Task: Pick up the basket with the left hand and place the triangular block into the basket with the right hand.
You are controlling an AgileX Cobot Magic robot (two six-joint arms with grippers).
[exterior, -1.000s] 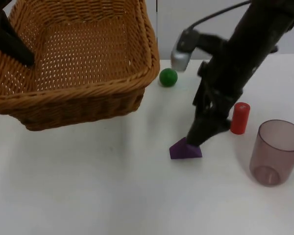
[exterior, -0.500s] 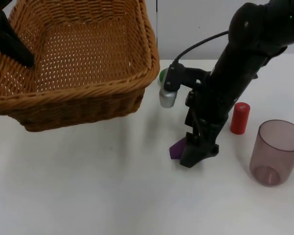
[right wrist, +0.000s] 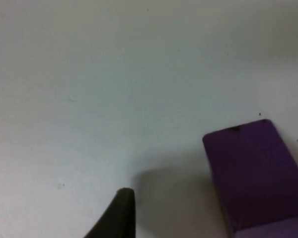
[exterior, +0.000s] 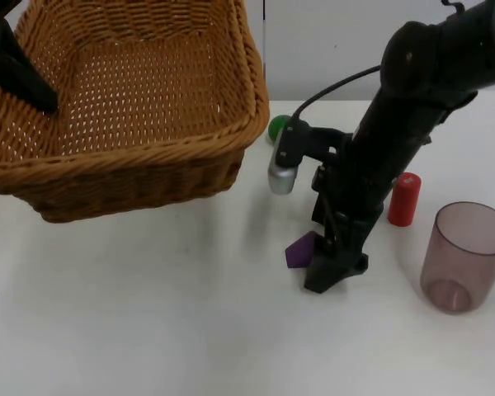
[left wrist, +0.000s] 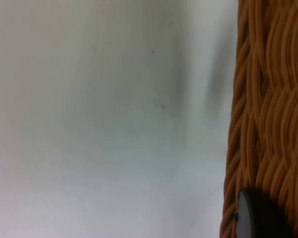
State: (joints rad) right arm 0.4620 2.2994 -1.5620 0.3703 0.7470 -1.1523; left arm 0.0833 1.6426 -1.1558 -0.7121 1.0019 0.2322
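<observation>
The left gripper (exterior: 8, 70) is up at the far left, clamped on the rim of the wicker basket (exterior: 132, 157), which hangs above the white table (exterior: 148, 330). The left wrist view backs this up: a black fingertip (left wrist: 256, 218) pressed right against the woven wall, table well below.

The right gripper (exterior: 334, 268) is down at table level, right next to the purple triangular block (exterior: 300, 249). The block sits on the table just left of the gripper's tip, partly hidden by it. In the right wrist view one black fingertip (right wrist: 120, 213) stands apart from the block (right wrist: 253, 173), with bare table between them, so nothing looks gripped yet. How wide the fingers are spread can't be told.

To do this grab well, the gripper probably needs to shift so the block ends up between the fingers instead of off to one side. Closing on the flat sides would be safer, since the sloped faces could squirt out. It should also steer clear of the red cylinder (exterior: 404, 199), the tinted plastic cup (exterior: 464, 256) and the green ball (exterior: 278, 128) when lifting toward the basket.
</observation>
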